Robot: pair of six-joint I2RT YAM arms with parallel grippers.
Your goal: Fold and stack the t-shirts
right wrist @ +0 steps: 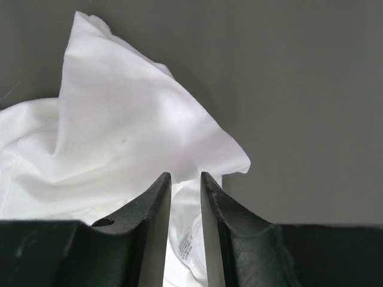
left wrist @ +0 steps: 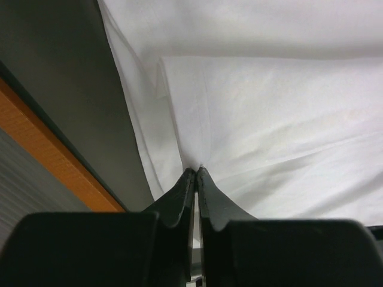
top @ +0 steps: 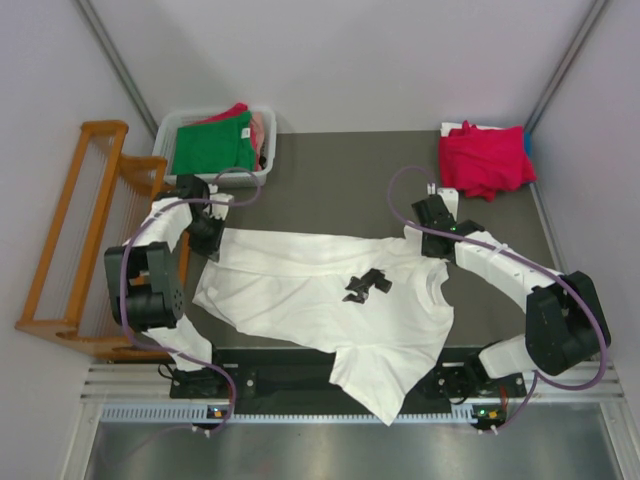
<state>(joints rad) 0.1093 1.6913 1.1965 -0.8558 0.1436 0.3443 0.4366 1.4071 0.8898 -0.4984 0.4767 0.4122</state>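
Note:
A white t-shirt (top: 300,280) lies spread across the middle of the grey table (top: 340,180), its small black print (top: 367,285) facing up and one part hanging over the near edge. My left gripper (top: 207,240) is at the shirt's far-left corner. In the left wrist view this gripper (left wrist: 196,170) is shut on a pinch of the white cloth (left wrist: 269,107). My right gripper (top: 437,243) is at the shirt's far-right shoulder. Seen from the right wrist, it (right wrist: 185,176) is over the cloth (right wrist: 119,131) with nothing held between its narrow-set jaws.
A white basket (top: 262,175) at the back left holds a green shirt (top: 212,145) with red cloth (top: 235,110) behind it. A crimson pile (top: 485,160) sits at the back right. An orange wooden rack (top: 70,230) stands off the table's left edge.

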